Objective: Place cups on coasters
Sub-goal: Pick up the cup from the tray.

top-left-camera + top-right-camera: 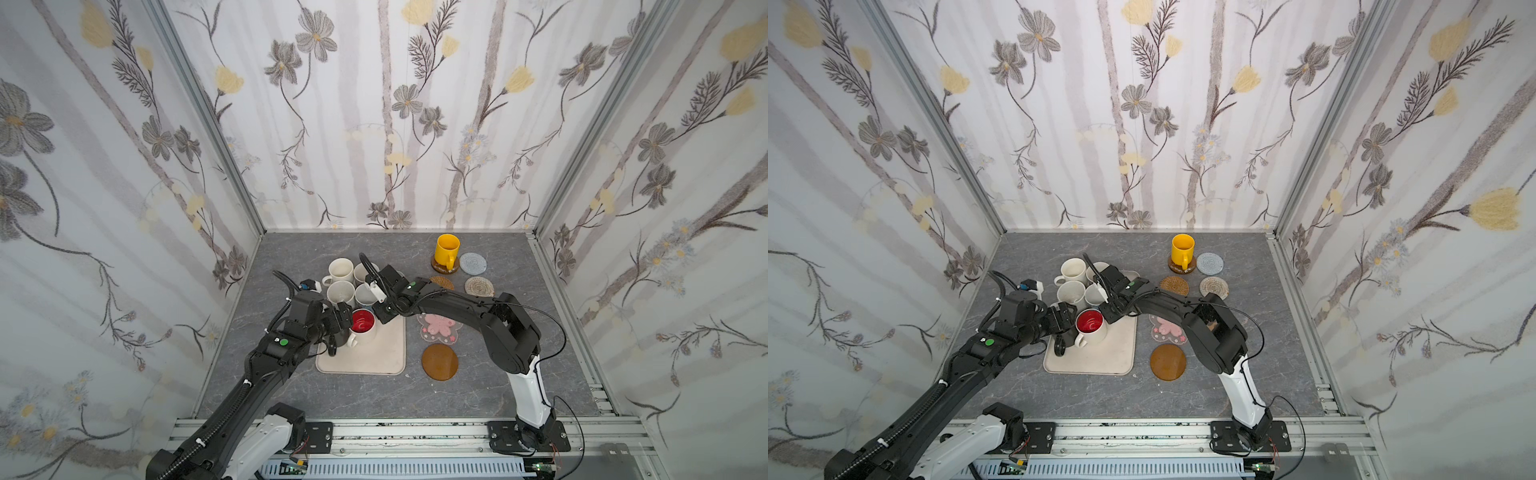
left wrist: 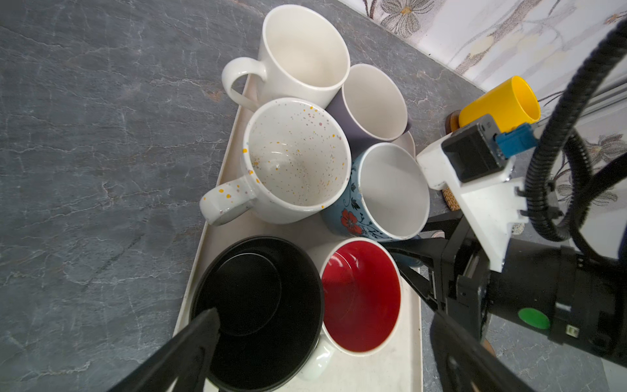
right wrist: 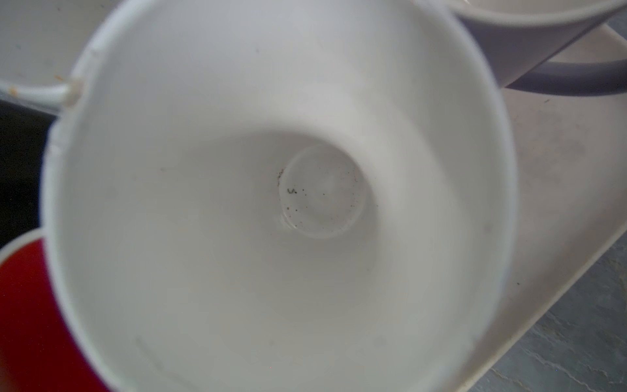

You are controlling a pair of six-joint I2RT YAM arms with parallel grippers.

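Beneath the left gripper (image 2: 324, 317), jaws wide, the black mug (image 2: 258, 305) and red-lined mug (image 2: 363, 298) stood crowded; the right gripper (image 2: 398, 259) hid its jaw spread.

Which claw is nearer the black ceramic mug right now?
Left. The left claw hangs open over the black ceramic mug, one finger over its rim; the right claw is past the red-lined white mug, beside the blue floral mug.

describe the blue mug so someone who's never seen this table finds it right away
Start at the big beige tray. In its crowded far half, the blue mug stands just behind the red-lined mug. It alone has a blue outside with a painted red flower.
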